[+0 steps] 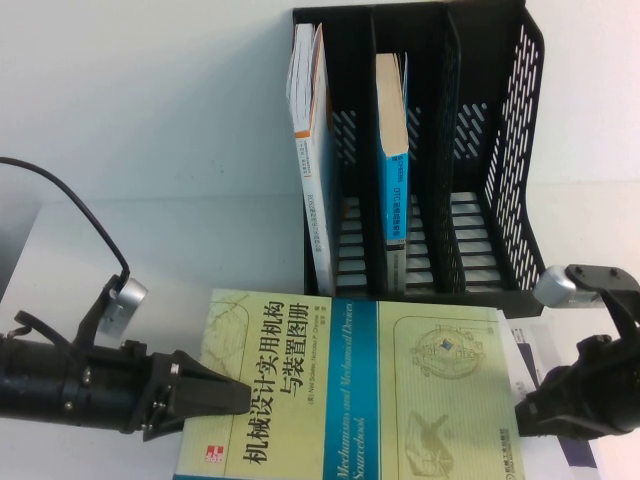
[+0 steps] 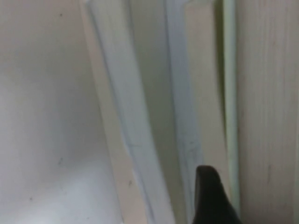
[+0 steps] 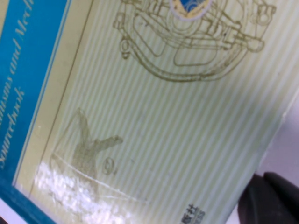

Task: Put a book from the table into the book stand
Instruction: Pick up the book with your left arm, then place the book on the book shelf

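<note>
— On the near table (image 1: 150, 150), what is read on the book (image 1: 350, 385)?
— "Mechanisms and Mechanical Devices Sourcebook" is printed there. Its left edge is straddled by the parted left gripper (image 1: 225, 395); the right gripper (image 1: 525, 415), whose fingers are shut, is at its right edge.
— Counted in the far book stand (image 1: 500, 150)?
— Two books (image 1: 392, 150).

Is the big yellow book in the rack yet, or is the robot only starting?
Only starting. The book lies flat on other books on the table, in front of the book stand. In hand: the left gripper is at the book's left edge, one finger over the cover; the right gripper is at its right edge. Firm hold? Unclear. Left: lift, stand upright, slide into the stand's empty right slot; two other books fill the rest.
</note>
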`<state>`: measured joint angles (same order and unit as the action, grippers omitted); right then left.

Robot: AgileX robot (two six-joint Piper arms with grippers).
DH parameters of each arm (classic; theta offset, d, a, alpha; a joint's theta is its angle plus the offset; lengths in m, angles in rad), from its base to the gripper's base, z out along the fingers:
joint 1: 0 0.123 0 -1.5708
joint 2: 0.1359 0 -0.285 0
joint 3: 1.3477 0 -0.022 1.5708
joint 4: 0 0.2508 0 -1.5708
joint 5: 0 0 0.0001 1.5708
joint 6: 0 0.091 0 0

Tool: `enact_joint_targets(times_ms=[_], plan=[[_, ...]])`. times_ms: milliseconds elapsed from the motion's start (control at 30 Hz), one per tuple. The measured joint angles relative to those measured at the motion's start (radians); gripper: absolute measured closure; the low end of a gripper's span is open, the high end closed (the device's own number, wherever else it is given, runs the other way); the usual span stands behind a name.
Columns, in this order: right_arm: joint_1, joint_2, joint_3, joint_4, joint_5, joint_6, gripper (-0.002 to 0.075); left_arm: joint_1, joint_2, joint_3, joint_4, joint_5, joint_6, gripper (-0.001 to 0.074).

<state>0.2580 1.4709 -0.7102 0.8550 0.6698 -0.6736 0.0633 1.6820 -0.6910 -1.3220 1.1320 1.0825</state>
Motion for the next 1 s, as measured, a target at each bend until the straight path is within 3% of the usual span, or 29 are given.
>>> enact_joint_targets(times_ms=[300, 500, 733, 1000], plan=[[0.000, -0.229, 0.002, -0.061, -0.020, 0.015, 0.0729, 0.000, -0.192, 0.000, 0.005, 0.015, -0.016, 0.0437], [0.000, -0.419, 0.002, -0.114, -0.006, 0.022, 0.0729, -0.002, -0.354, -0.057, 0.053, 0.026, -0.150, 0.0468], [0.000, -0.600, 0.002, -0.153, 0.051, 0.032, 0.0729, -0.004, -0.495, -0.285, 0.182, 0.070, -0.405, 0.0540], [0.000, -0.681, 0.002, -0.198, 0.121, 0.081, 0.0729, -0.004, -0.545, -0.578, 0.321, 0.125, -0.589, 0.0542]])
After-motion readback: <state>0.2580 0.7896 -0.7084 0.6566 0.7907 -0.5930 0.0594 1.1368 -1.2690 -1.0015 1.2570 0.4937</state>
